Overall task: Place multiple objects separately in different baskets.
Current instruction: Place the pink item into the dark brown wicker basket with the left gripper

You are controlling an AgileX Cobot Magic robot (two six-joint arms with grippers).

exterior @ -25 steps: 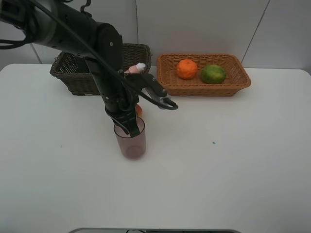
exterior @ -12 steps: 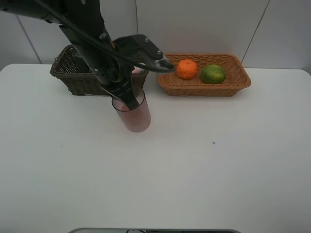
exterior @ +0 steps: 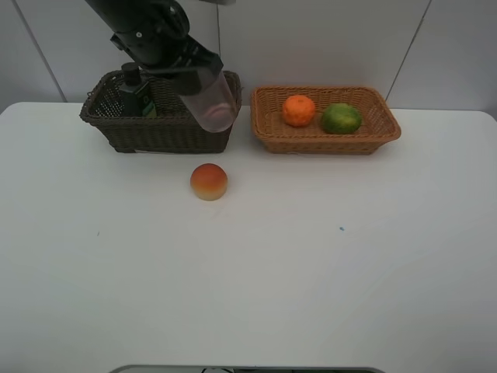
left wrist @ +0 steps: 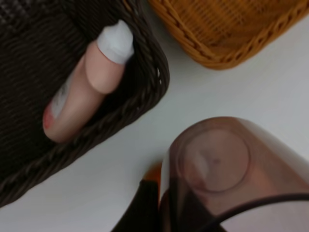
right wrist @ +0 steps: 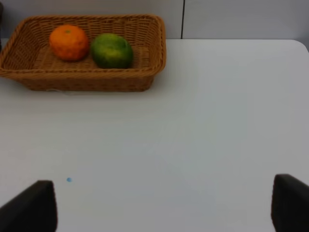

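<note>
Left gripper point(exterior: 189, 76) pinched on mauve cup point(exterior: 212, 107); the cup hangs tilted over dark basket point(exterior: 155, 138), at its 3 o'clock end. Pink bottle point(left wrist: 79, 99) and pump bottle point(exterior: 139, 95) inside that basket. Peach point(exterior: 208, 181) on table point(exterior: 349, 256), 6 o'clock of the cup. Orange point(exterior: 298, 109) and green fruit point(exterior: 341, 118) in tan basket point(exterior: 326, 145). Right gripper point(right wrist: 161, 210) wide, empty.

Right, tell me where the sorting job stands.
Done: the orange and green fruit lie in the tan basket; the pump bottle and pink bottle are in the dark basket.
In hand: the left end effector holds the mauve cup, raised near the dark basket's corner, not yet in it.
Left: the peach sits on the table; the right end effector is open and empty.
</note>
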